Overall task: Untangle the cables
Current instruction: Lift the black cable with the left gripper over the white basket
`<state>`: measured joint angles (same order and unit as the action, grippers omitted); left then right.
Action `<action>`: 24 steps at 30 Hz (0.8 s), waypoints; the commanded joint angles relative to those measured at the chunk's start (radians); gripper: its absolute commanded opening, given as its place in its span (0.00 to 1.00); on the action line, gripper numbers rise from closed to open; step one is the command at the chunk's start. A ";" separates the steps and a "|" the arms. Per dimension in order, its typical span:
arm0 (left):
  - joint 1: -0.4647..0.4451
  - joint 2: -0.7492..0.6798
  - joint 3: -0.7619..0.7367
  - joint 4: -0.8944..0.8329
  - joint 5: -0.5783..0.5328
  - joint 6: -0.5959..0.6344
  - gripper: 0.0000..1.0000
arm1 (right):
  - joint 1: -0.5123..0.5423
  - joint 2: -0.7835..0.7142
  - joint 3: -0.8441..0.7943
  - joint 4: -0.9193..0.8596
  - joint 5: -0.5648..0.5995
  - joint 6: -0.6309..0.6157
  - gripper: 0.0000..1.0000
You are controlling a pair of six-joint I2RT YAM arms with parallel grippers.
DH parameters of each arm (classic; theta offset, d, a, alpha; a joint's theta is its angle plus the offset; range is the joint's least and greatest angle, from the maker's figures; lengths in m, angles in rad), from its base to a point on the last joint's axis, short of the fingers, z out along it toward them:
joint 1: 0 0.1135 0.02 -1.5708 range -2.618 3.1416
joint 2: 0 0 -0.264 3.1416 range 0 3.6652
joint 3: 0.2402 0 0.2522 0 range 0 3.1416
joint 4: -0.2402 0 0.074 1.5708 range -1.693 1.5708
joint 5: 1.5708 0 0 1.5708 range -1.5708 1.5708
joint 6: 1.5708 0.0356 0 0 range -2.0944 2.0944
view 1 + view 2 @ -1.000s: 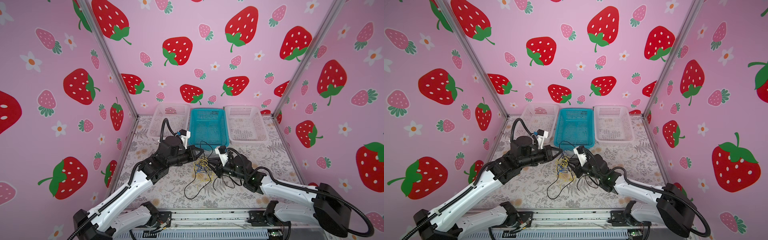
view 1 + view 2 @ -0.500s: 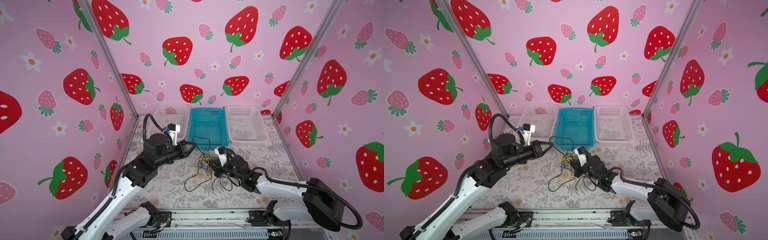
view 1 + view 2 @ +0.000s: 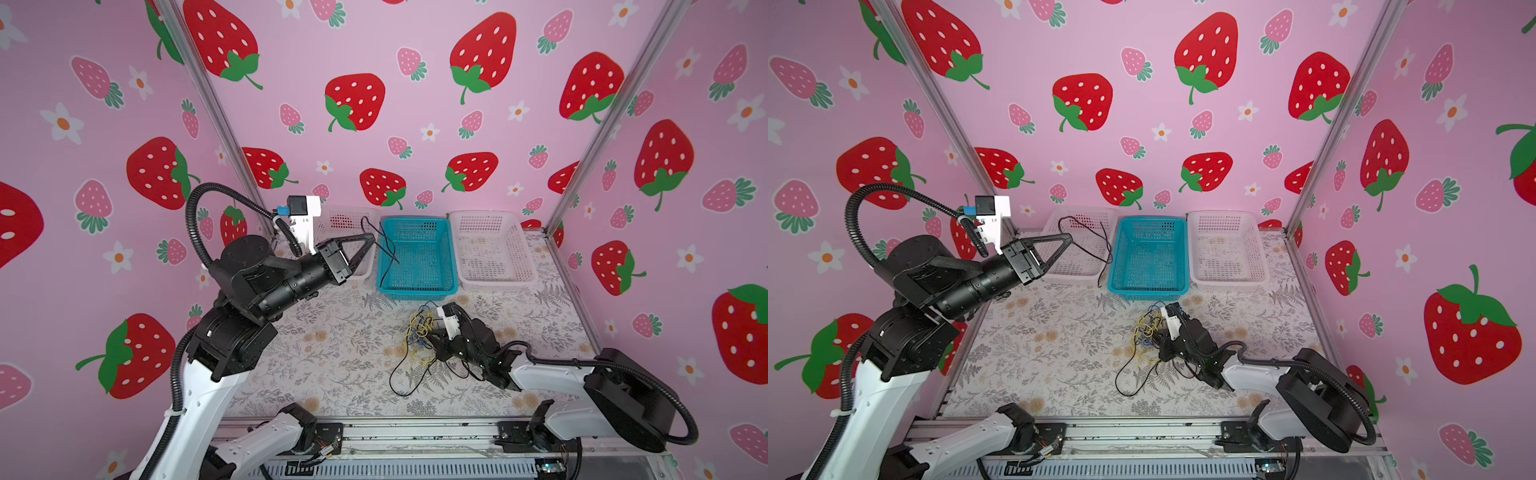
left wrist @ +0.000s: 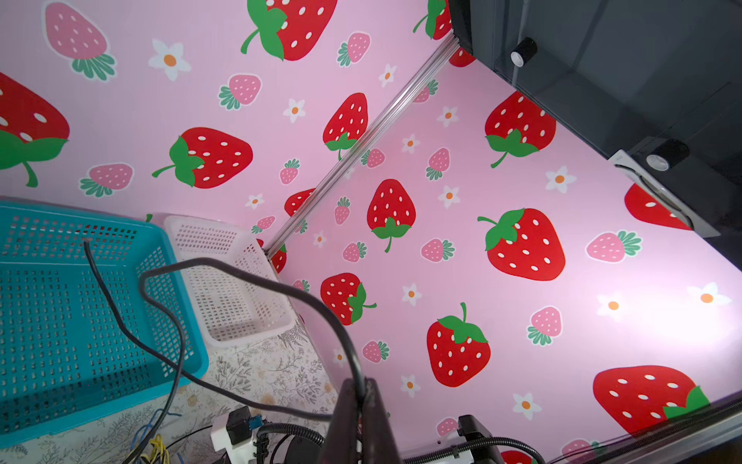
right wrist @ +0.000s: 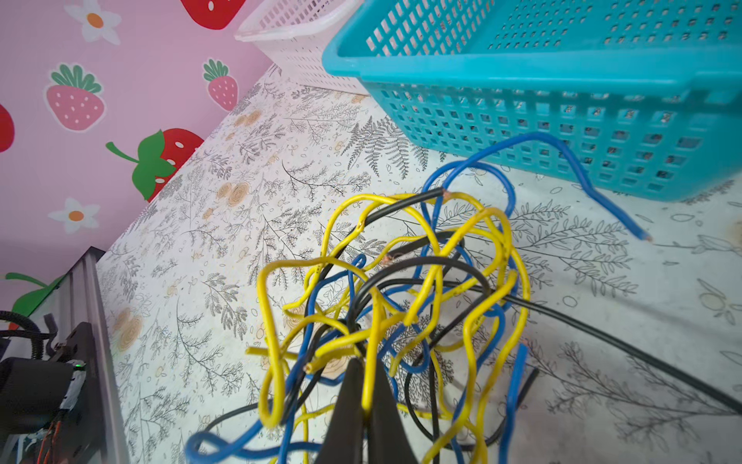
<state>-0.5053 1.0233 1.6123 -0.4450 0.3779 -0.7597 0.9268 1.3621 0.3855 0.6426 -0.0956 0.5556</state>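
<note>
The cables are thin black, yellow and blue wires. Most lie in a tangle [image 3: 417, 328] [image 3: 1146, 330] on the floral table in front of the blue basket. My right gripper [image 3: 430, 338] [image 5: 367, 371] is low at the tangle's right side, shut on a yellow cable [image 5: 373, 321] that runs up between its fingers. My left gripper [image 3: 371, 237] [image 3: 1069, 237] is raised at the back left and shut on a black cable [image 3: 386, 253] [image 4: 241, 277]. That cable loops in the air in front of the baskets, with one end hanging down towards the table.
Three baskets stand along the back wall: a white one [image 3: 349, 216] on the left, a blue one [image 3: 417, 289] in the middle and a white one [image 3: 494, 280] on the right. A loose black loop [image 3: 399, 374] trails from the tangle towards the front edge.
My left arm has risen and swung back to the left, drawing the black cable up and away from the tangle. The right gripper has shut on a yellow cable in the tangle.
</note>
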 commanded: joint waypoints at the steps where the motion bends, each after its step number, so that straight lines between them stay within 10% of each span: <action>1: 0.037 0.045 0.063 -0.055 0.044 0.039 0.00 | -0.002 -0.028 -0.011 0.026 -0.038 -0.010 0.06; 11: 0.133 0.194 0.097 -0.064 0.105 0.090 0.00 | -0.003 -0.299 0.050 -0.172 0.059 -0.156 0.70; 24: 0.179 0.319 0.229 -0.157 0.068 0.269 0.00 | -0.045 -0.523 -0.025 -0.177 0.263 -0.209 0.99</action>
<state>-0.3553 1.3365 1.7699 -0.5644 0.4633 -0.5678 0.8917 0.8707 0.4023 0.4343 0.1123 0.3531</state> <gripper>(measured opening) 0.060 0.986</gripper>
